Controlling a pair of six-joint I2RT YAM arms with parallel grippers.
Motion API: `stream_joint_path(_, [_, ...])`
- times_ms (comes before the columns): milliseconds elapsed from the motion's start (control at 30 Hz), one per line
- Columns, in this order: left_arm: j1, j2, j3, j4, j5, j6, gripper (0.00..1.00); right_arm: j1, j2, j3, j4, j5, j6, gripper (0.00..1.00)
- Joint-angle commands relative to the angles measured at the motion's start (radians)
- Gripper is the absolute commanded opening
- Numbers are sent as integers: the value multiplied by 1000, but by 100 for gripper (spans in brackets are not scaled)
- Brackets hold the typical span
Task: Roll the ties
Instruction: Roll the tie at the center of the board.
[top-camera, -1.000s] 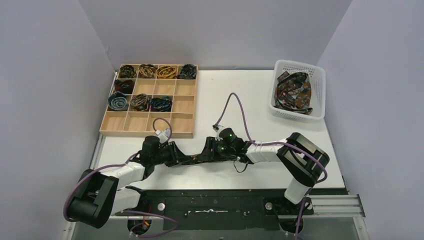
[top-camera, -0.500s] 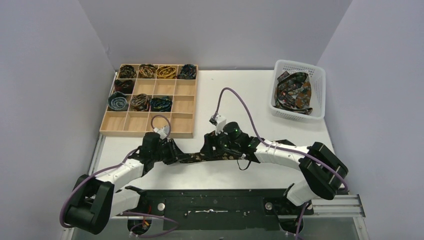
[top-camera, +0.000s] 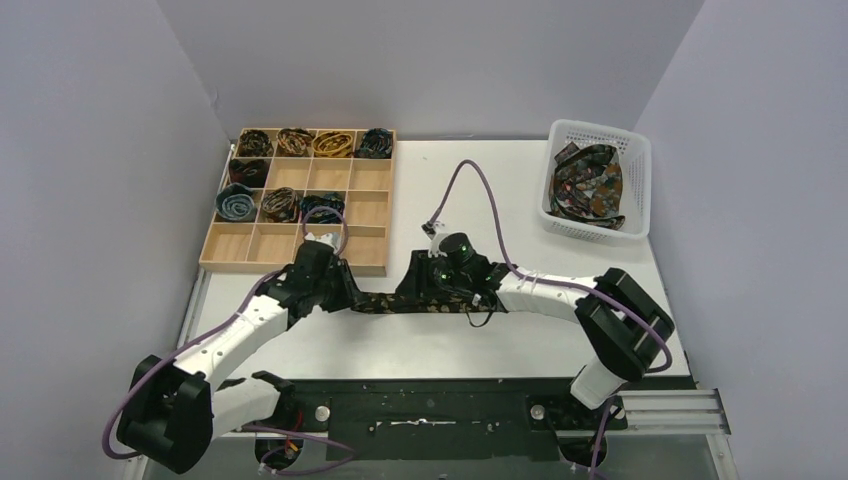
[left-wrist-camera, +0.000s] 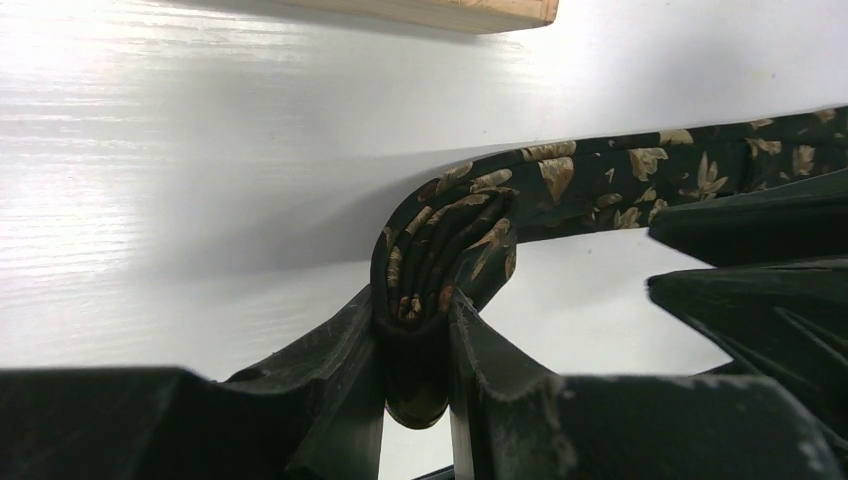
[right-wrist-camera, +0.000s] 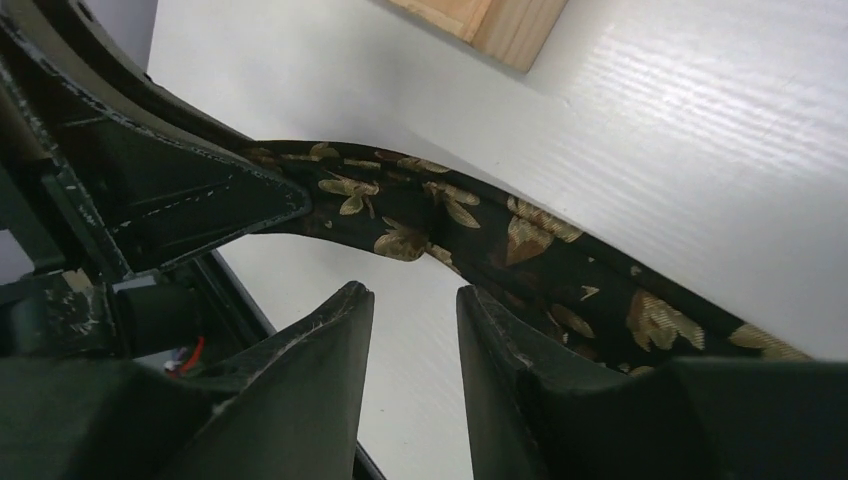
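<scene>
A dark tie (top-camera: 385, 303) with a gold floral print lies stretched on the white table between my two grippers. My left gripper (top-camera: 345, 296) is shut on its folded, partly coiled end; in the left wrist view this coil (left-wrist-camera: 445, 250) is pinched between the fingers of the left gripper (left-wrist-camera: 415, 305), and the strip runs off to the right. My right gripper (top-camera: 412, 290) is open just above the strip. In the right wrist view the tie (right-wrist-camera: 480, 225) passes beyond the tips of the right gripper (right-wrist-camera: 415, 295), with nothing between the fingers.
A wooden compartment tray (top-camera: 365, 262) stands just behind the grippers, with several rolled ties (top-camera: 300, 205) in its back cells. A white basket (top-camera: 598, 132) at the back right holds a heap of ties (top-camera: 590, 185). Purple cables loop above both wrists.
Both grippers have moved away from the near edge towards the tray, taking the tie with them. The left arm has stretched out farther.
</scene>
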Motion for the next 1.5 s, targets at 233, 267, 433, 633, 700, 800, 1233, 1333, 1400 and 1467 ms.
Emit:
stream_joint_path(233, [-93,79,205,-278,-291,62,22,30,128,15,186,-30,264,35])
stream_joint_path(267, [-98,88,214,-287,-304,64,22,29,141,24,186,-40,269,33])
stream_joint_path(433, [-127,109,249,-316,-338,66,22,42,199,76,204,-70,281,31])
stream_joint_path(633, [-154,137,289,-356,-395,66,21,58,256,109,241,-67,303,28])
stream_joint_path(700, [-166,146,304,-365,-409,64,21,63,274,123,251,-65,309,27])
stream_joint_path(800, [-189,156,325,-384,-447,57,21,74,315,169,219,-57,310,26])
stream_joint_path(1233, [-249,241,406,-469,-569,27,18,76,243,116,150,75,272,23])
stream_joint_path(1333, [-267,272,435,-476,-588,14,15,48,131,10,170,131,274,23])
stream_joint_path(1400, [-287,298,454,-489,-611,4,14,36,54,-51,166,169,278,24])
stream_joint_path(1467, [-310,326,474,-506,-636,-3,14,27,-37,-105,116,241,299,25])
